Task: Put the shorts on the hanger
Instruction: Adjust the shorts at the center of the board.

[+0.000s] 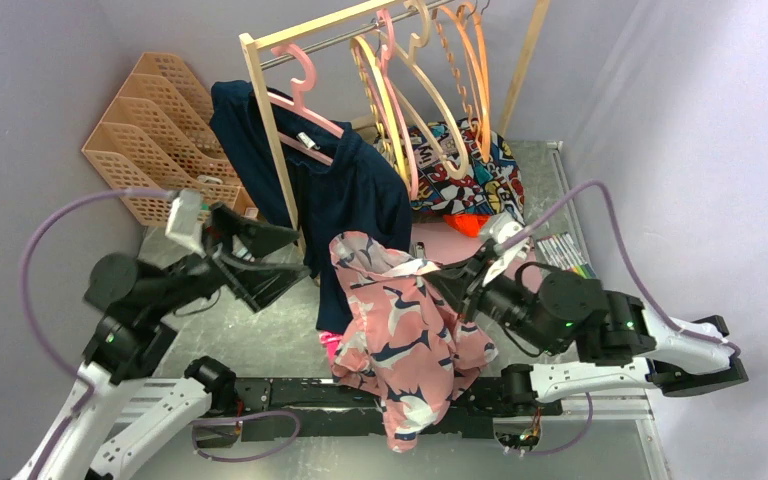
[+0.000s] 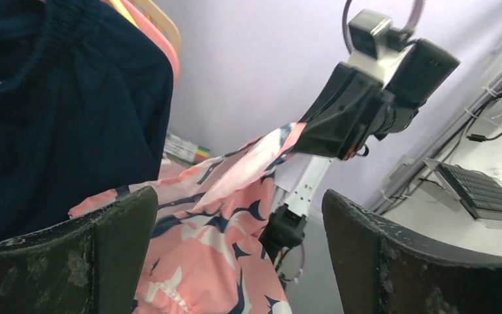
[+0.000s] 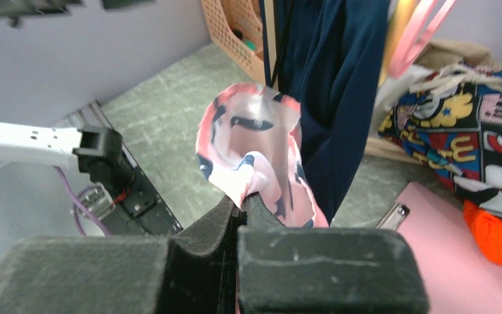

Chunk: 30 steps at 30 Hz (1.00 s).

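Note:
The salmon-pink shorts with navy and white blotches hang in the air over the table's near middle. My right gripper is shut on their upper edge and holds them up; in the right wrist view the fabric rises out of the closed gripper. My left gripper is open and empty, left of the shorts and facing them. In the left wrist view the shorts show between its spread fingers. The pale yellow hanger hangs on the rack among other hangers.
A navy garment hangs on a pink hanger just behind the shorts. A wooden rack carries pink, beige and orange hangers. Cartoon-print cloth, an orange cloth and a pink board lie at the back right. Baskets stand at the back left.

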Available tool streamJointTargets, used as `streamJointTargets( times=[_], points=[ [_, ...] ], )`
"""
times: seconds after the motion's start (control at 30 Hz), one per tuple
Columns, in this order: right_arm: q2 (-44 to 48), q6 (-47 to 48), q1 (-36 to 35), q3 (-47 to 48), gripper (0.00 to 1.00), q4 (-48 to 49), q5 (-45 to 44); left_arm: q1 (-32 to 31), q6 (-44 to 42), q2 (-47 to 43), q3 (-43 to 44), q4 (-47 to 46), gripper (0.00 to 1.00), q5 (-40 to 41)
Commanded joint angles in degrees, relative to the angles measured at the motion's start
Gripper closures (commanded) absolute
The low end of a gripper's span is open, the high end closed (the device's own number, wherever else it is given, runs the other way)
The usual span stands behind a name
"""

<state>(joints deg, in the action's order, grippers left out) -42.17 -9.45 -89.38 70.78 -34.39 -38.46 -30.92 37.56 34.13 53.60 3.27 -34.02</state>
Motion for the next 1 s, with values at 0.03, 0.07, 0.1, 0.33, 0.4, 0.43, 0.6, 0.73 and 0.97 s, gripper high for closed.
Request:
streamJointTargets(
  times=[0.03,0.07,0.1,0.33,0.4,0.43,0.6,0.73,0.97],
  points=[
    [-1.4,-2.9,-0.2,-6.6,1.00,2.3,0.3,-0.2,-4.9,-10.6,-3.8,8.9,0.01,11.0],
    [-2.4,-2.8,-0.2,-7.3,1.00,3.3,0.7,-0.2,-4.2,-12.6,-5.1,9.3,0.01,12.4],
    [-4.1,-2.6,-0.2,-7.7,1.00,4.2,1.2,-0.2,-3.4,-14.7,-6.7,9.5,0.01,14.0],
    [-13.4,2.7,-0.1,-6.1,1.00,14.7,6.0,-0.2,0.0,-19.7,-14.4,10.1,0.01,14.8],
    [-17.2,4.6,0.0,-3.3,1.00,17.0,7.7,-0.2,0.0,-20.2,-14.5,11.8,0.01,15.8],
    [-19.5,5.5,0.0,-1.8,1.00,17.9,8.6,-0.2,-0.2,-20.8,-14.5,12.4,0.01,16.5],
    [-29.1,8.2,2.8,4.3,1.00,22.5,11.4,-0.2,-1.6,-25.0,-12.2,14.8,0.02,21.4],
    [-34.6,5.8,9.2,7.7,1.00,25.5,21.2,-0.2,-3.1,-26.9,-9.2,18.8,0.04,25.6],
    [-41.8,2.0,14.6,10.4,1.00,26.5,19.9,-0.2,-5.5,-28.0,-5.4,24.0,0.04,29.5]
  ],
)
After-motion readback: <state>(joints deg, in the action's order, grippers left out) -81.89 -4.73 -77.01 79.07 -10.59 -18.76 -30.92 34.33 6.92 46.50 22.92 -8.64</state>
